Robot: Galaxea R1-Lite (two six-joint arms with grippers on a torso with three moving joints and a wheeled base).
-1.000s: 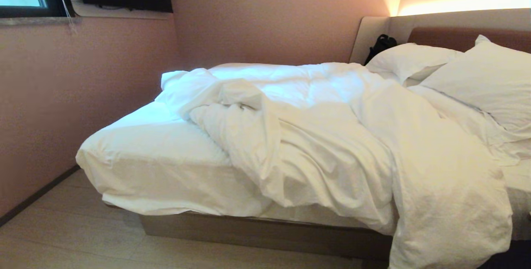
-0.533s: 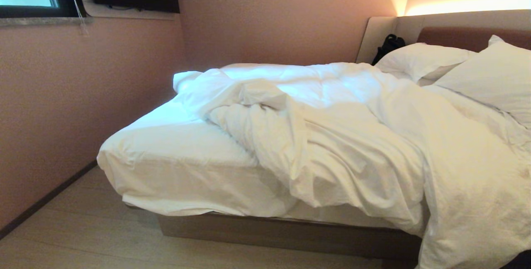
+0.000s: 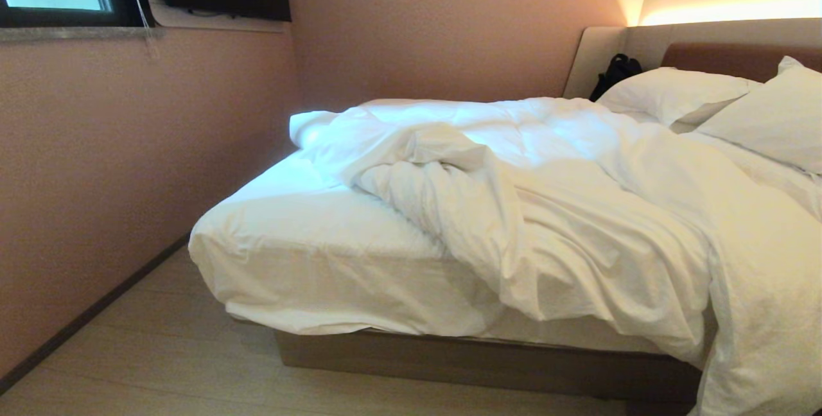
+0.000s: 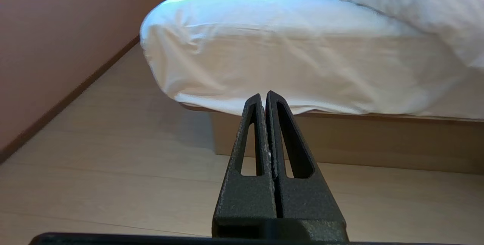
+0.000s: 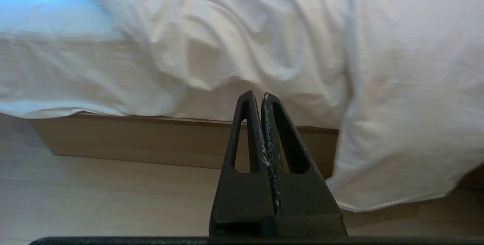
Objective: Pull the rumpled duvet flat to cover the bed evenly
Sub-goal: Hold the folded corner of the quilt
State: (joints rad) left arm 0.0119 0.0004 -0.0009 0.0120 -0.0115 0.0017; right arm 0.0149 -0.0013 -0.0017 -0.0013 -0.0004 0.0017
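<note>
The left hand (image 4: 264,97) and right hand (image 5: 257,97) are both pinched closed on nothing, held low above the floor (image 3: 160,364) and clear of the bed (image 3: 449,358). The left points at the bare sheeted corner, the right at the duvet (image 3: 578,210). The duvet lies bunched across the bed's middle, spilling over the near edge, with pillows (image 3: 668,92) beyond.

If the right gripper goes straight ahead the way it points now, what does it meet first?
Most likely the duvet, where it hangs over the side of the bed. The right gripper, shut and empty, aims about at the duvet's lower edge, so it might meet the bed's base instead; depth is unclear.
</note>
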